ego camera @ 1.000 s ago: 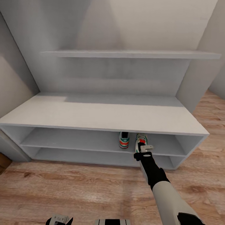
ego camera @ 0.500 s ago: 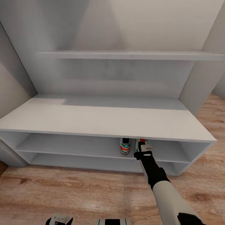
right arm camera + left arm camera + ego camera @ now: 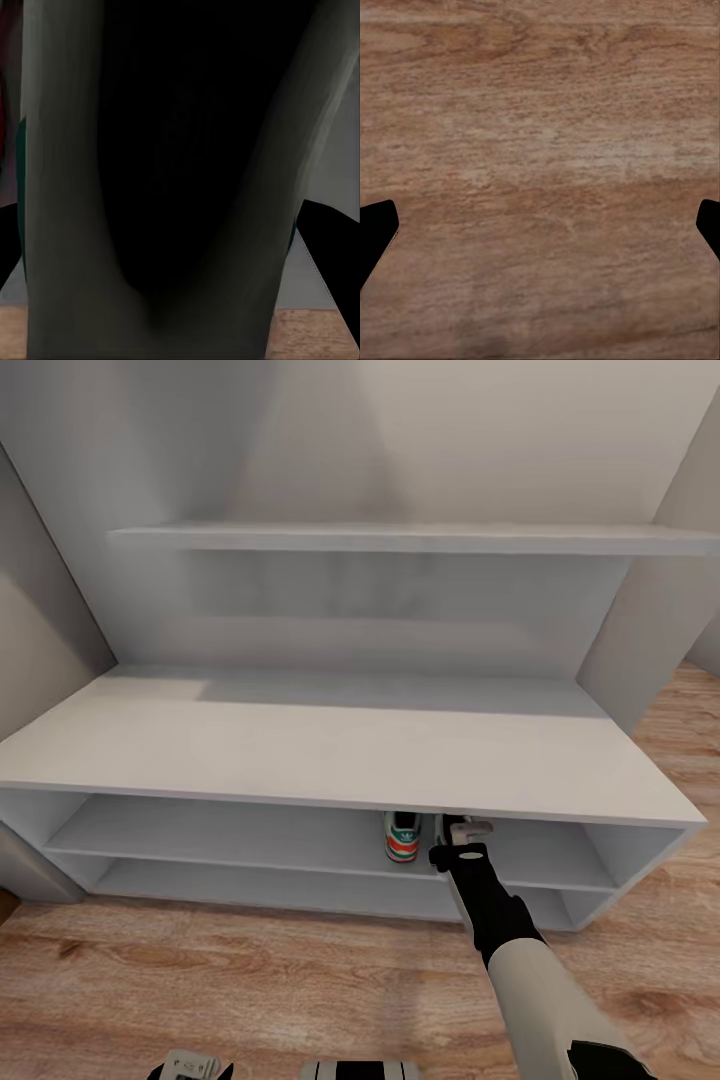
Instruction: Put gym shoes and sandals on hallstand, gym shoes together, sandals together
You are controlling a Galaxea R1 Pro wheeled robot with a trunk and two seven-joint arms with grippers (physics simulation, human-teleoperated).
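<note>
The left tool (image 3: 540,232) hangs over the bare corridor floor (image 3: 540,112) with its fingers spread wide and nothing between them. One gym shoe (image 3: 401,837) stands on the upper tier of the shoe rack (image 3: 330,745), heel outward. Just beside it, the right tool (image 3: 462,830) reaches into the same tier under the worktop, with the second gym shoe (image 3: 67,187) close against its camera; whether it grips that shoe cannot be told.
</note>
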